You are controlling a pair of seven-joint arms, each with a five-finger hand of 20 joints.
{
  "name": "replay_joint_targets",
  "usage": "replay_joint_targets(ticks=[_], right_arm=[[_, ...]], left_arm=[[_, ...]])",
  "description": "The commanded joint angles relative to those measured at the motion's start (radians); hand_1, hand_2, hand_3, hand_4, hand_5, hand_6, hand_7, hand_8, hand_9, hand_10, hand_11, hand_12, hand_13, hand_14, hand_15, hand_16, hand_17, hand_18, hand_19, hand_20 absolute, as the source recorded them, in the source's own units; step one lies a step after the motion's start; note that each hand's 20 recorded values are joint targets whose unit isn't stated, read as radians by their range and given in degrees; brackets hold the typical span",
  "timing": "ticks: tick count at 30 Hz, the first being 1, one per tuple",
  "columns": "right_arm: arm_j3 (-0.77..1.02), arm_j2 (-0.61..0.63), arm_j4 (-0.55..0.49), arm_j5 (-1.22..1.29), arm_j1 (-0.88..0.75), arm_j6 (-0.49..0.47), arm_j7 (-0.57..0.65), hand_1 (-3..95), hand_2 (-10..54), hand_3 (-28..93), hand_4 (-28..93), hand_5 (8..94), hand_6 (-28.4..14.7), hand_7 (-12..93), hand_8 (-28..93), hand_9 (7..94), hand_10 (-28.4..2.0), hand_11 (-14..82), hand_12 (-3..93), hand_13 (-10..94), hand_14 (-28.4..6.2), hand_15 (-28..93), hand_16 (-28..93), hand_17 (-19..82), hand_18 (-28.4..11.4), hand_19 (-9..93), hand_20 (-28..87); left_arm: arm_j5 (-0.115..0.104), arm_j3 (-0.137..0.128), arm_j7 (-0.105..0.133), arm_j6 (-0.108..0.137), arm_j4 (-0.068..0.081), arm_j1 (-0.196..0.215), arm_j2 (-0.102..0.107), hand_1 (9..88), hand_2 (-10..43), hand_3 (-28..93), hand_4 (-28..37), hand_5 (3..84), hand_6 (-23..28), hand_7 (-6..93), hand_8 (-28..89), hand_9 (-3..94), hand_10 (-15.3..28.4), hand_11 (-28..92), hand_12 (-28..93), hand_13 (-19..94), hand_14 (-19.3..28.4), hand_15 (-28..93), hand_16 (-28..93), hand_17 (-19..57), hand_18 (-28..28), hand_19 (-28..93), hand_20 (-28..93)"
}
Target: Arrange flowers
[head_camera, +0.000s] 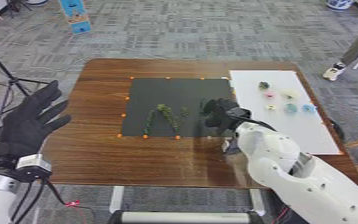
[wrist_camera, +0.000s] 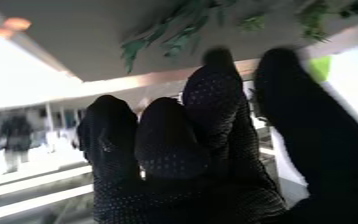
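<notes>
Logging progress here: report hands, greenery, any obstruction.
Left hand open, table's left edge. Right hand closed, mat's right edge. Greenery on mat, right hand partly covering it.

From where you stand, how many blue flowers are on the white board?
2: one blue flower near the right edge of the white board, another blue flower just left of it.

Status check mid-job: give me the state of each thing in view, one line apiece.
Left hand: open, raised.
Right hand: closed.
Green sprigs: lying on the dark mat.
Small flower heads: spaced apart on the white board.
</notes>
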Motion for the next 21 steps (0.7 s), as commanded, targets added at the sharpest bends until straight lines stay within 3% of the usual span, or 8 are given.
replay_joint_targets(ticks=[1,10,21], right_arm=[[0.011,0.003,0.049,0.054,-0.011,-0.068,-0.032,38.5,7.2,88,-13,38.1,0.1,12,-10,79.5,-10.0,55.3,39.1,78,-6.4,82,39,52,-19.9,93,71],[-0.016,0.014,0.097,0.069,0.009,-0.134,-0.033,35.4,10.9,90,-11,38.4,0.6,13,-11,80.7,-10.4,55.3,37.8,79,-6.5,82,38,53,-20.2,93,72],[0.003,0.067,0.035,0.068,-0.017,-0.138,-0.077,33.4,12.6,91,-11,39.9,0.9,13,-11,80.8,-10.4,56.0,37.0,79,-6.8,82,38,53,-20.3,93,73]], left_arm=[[-0.006,-0.002,-0.003,0.004,-0.005,0.003,-0.007,21.5,-4.7,64,-28.3,22.6,1.5,14.7,-8,17.7,8.2,11,20,15,13.1,10,5,-13.3,23.8,38,6],[-0.005,-0.004,0.000,0.008,-0.007,0.008,-0.009,21.5,-4.8,64,-28.3,22.6,1.6,14.6,-8,17.7,8.2,11,20,15,13.2,10,5,-13.4,23.8,38,6],[-0.006,-0.001,-0.002,0.008,-0.006,0.005,-0.008,21.7,-4.4,64,-28.3,22.6,1.6,14.7,-8,17.7,8.2,11,20,15,13.2,10,5,-13.4,23.9,38,6]])
